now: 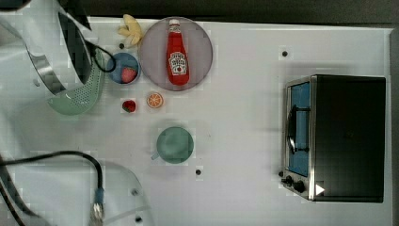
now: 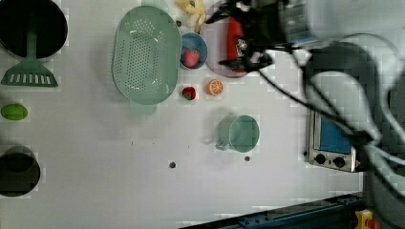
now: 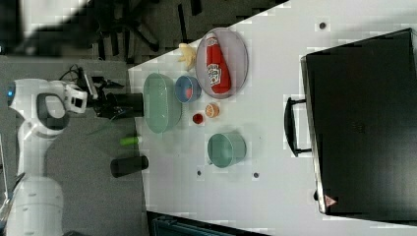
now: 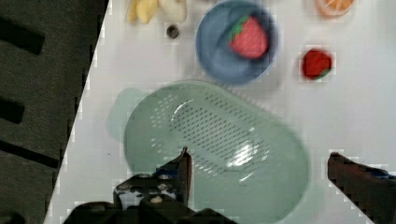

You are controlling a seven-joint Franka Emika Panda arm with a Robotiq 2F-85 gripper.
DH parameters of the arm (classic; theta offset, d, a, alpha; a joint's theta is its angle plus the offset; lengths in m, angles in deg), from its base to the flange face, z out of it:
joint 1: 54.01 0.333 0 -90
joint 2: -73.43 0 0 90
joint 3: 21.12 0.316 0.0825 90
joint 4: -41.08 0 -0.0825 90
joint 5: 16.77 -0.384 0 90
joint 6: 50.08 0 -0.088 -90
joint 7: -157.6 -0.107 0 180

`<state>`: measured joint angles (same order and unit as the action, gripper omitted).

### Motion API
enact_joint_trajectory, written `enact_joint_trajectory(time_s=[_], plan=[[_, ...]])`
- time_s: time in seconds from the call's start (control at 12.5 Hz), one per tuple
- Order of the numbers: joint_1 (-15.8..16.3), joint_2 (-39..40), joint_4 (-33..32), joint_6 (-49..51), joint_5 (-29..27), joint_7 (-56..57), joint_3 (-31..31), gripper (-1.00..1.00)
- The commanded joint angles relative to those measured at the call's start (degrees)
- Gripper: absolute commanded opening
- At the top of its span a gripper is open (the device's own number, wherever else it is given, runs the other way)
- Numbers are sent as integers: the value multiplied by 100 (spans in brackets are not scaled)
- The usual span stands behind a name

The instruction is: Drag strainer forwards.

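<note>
White counter [image 2: 143,191] carries everything, and the strainer [image 2: 146,55] sits close to one long edge of it, the edge beyond which the right view shows dark floor and the arm's base. Just beside the strainer are a small blue bowl [image 2: 193,50] holding a strawberry, with a loose strawberry [image 2: 189,93] and an orange slice [image 2: 215,87] a little further in. The claw [image 4: 257,163] hangs above the strainer with its fingers spread wide and nothing between them; in the wrist view one finger [image 4: 182,168] lies over the perforated bottom and the other beyond the far rim, so the pair seems to straddle one wall. The strainer's long axis runs parallel to the near counter edge. How high the claw hangs over the strainer is hard to judge, and in the top view the arm covers most of the strainer.
</note>
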<state>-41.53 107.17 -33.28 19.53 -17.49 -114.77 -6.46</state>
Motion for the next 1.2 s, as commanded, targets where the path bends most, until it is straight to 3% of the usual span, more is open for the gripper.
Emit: enact_joint_trajectory(time_s=[0.08, 0.56, 1.2], plan=[[-679, -579, -581, 296, 41, 1620, -406, 100], [-1298, -1992, -1352, 868, 41, 3863, -913, 100], [-1402, -2583, -1381, 1520, 41, 3910, -1405, 100]])
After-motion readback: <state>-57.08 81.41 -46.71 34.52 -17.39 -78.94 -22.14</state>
